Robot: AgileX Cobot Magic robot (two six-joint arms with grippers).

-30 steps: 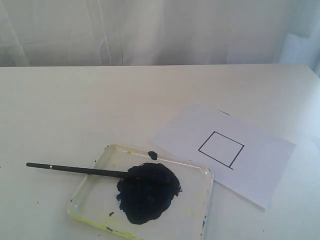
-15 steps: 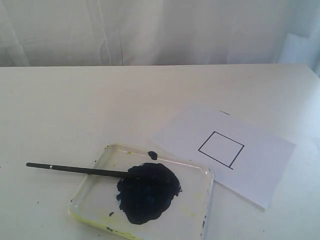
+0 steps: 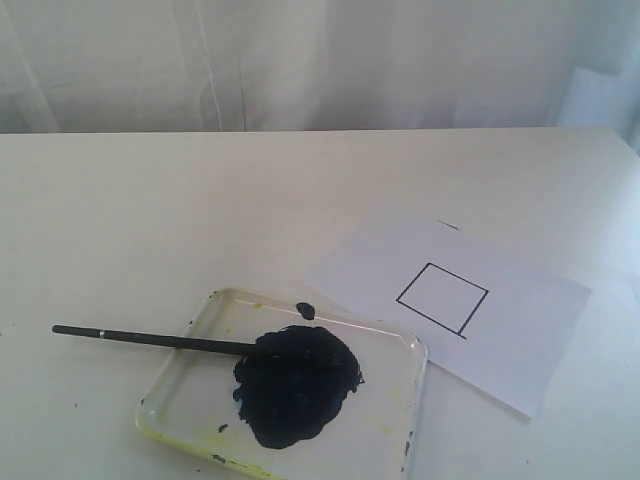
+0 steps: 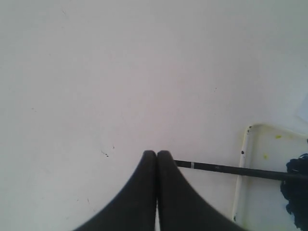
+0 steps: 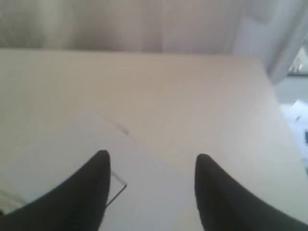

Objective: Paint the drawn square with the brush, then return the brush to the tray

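Note:
The brush point(image 3: 160, 340) lies across the left rim of the tray point(image 3: 395, 390), its tip in the blue-black paint blob point(image 3: 295, 382) and its handle end out on the table. The drawn square point(image 3: 442, 297) is a bare outline on the white paper sheet point(image 3: 520, 340). Neither gripper shows in the exterior view. In the left wrist view my left gripper point(image 4: 157, 153) is shut and holds nothing; the brush point(image 4: 226, 169) runs from just beside its tips to the tray point(image 4: 240, 178). My right gripper point(image 5: 151, 159) is open above the paper, a corner of the square point(image 5: 120, 187) beside one finger.
A white table point(image 3: 200, 220) carries everything, with a pale curtain behind it. A small paint dab point(image 3: 305, 310) sits on the tray's far rim. The paper sheet lies right of the tray and overlaps its corner region.

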